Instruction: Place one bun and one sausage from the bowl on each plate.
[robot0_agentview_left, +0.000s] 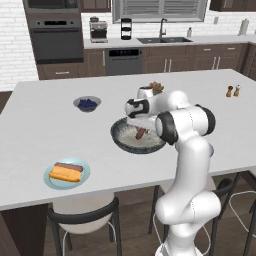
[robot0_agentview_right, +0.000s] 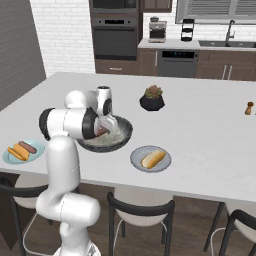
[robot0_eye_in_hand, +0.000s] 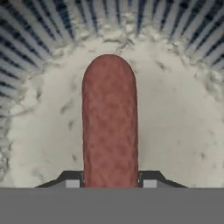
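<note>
One reddish-brown sausage (robot0_eye_in_hand: 109, 122) is held in the dark grey ribbed bowl (robot0_eye_in_hand: 43, 26) just above its pale speckled floor. My gripper (robot0_eye_in_hand: 110, 183) reaches down into the bowl (robot0_agentview_left: 120, 142), and its two fingertips press against both sides of the sausage (robot0_agentview_left: 141, 132). The pale blue-green plate (robot0_agentview_left: 48, 182) at the near left carries an orange bun (robot0_agentview_left: 65, 175) and a second sausage (robot0_agentview_left: 69, 166). To the right of the bowl (robot0_agentview_right: 125, 135), the grey plate (robot0_agentview_right: 137, 164) holds a pale yellow bun (robot0_agentview_right: 152, 158).
A small bowl of blueberries (robot0_agentview_left: 87, 103) sits left of the big bowl. A black plant pot (robot0_agentview_right: 152, 100) stands behind it. Salt and pepper shakers (robot0_agentview_left: 232, 91) are at the far right. Stools (robot0_agentview_left: 85, 215) line the counter's near edge.
</note>
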